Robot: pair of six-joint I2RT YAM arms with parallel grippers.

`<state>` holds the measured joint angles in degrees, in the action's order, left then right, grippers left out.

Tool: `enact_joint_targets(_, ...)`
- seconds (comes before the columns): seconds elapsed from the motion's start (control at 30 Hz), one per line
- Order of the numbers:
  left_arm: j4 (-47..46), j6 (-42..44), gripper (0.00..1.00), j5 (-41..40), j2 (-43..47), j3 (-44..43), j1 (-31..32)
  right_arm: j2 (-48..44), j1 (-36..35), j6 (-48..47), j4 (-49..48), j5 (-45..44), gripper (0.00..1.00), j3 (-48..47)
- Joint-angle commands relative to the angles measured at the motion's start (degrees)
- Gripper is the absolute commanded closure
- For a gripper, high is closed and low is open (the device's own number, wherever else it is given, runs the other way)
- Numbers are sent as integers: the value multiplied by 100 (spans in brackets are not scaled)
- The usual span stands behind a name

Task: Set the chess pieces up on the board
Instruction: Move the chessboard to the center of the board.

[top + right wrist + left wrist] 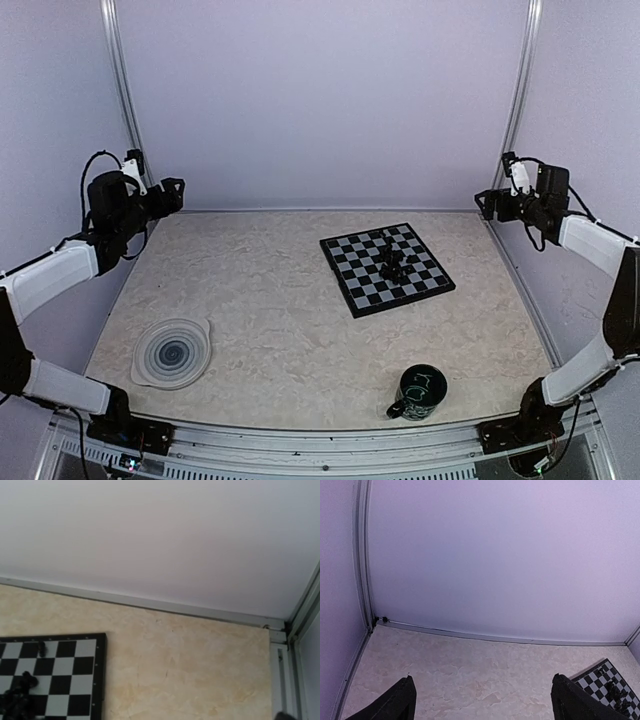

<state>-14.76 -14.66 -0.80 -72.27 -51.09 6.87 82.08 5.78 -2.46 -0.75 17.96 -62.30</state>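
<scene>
The board (387, 268), chequered black and light grey, lies flat at the right rear of the table. Several small black chess pieces (392, 258) are huddled near its middle, and one stands apart toward its far edge. My left gripper (175, 192) hangs high at the far left, open and empty. In the left wrist view its fingertips (403, 700) stand wide apart over bare table, with the board (612, 682) at the lower right. My right gripper (485, 204) hangs high at the far right, open and holding nothing. The right wrist view shows the board (60, 672) and pieces (19, 697) at the lower left.
A dark green mug (418, 392) stands near the front edge, right of centre. A round grey spiral-patterned plate (173, 352) lies at the front left. White walls with metal rails enclose the table on three sides.
</scene>
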Motion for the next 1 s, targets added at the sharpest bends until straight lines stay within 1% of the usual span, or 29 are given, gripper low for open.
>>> enact_joint_targets(0.0,-272,513,5,51,84,213,348,181,-52,-19,-580,-34,1,170)
enact_joint_targets(0.1,-324,640,3,83,38,245,614,278,-52,-142,-709,-39,1,244)
enact_joint_targets(0.2,-89,846,2,86,-142,83,926,370,-38,-189,-774,21,1,268)
enact_joint_targets(0.27,-120,976,1,-451,-249,52,1235,438,-40,-270,-785,35,1,268)
enact_joint_targets(0.3,-217,973,1,-863,-290,46,1374,474,-41,-324,-787,22,1,256)
enact_joint_targets(0.33,-218,918,1,-1203,-328,-23,1456,507,-41,-389,-782,-15,1,246)
enact_joint_targets(0.37,-86,884,1,-1378,-394,-164,1452,539,-42,-450,-770,-74,1,229)
enact_joint_targets(0.4,119,1008,1,-1290,-482,-357,1414,569,-40,-499,-771,-139,1,223)
enact_joint_targets(0.43,347,1195,1,-818,-643,-578,1304,609,-35,-550,-768,-192,1,212)
enact_joint_targets(0.47,354,1086,1,-468,-786,-681,1174,659,-33,-595,-746,-233,1,189)
enact_joint_targets(0.5,71,732,1,-270,-860,-614,990,724,-27,-628,-703,-277,1,151)
enact_joint_targets(0.57,-861,-33,1,583,-855,-248,535,883,-14,-681,-532,-287,2,36)
enact_joint_targets(0.6,-1230,-296,2,998,-834,-145,381,980,-10,-694,-438,-283,4,-71)
enact_joint_targets(0.63,-1308,-309,5,1171,-889,-214,354,1083,-7,-708,-334,-253,7,-149)
enact_joint_targets(0.67,-1057,-140,10,1155,-980,-485,438,1196,-1,-711,-218,-200,10,-232)
enact_joint_targets(0.73,-255,391,20,662,-1357,-1221,841,1424,-1,-713,-36,-23,18,-380)
enact_joint_targets(0.8,475,661,25,167,-2037,-2017,1338,1655,1,-726,222,170,26,-516)
enact_joint_targets(0.9,1156,548,32,192,-3013,-3079,1821,2106,2,-626,557,309,36,-839)
enact_joint_targets(0.97,1241,444,32,222,-3540,-3477,2116,2586,2,-529,875,431,44,-1244)
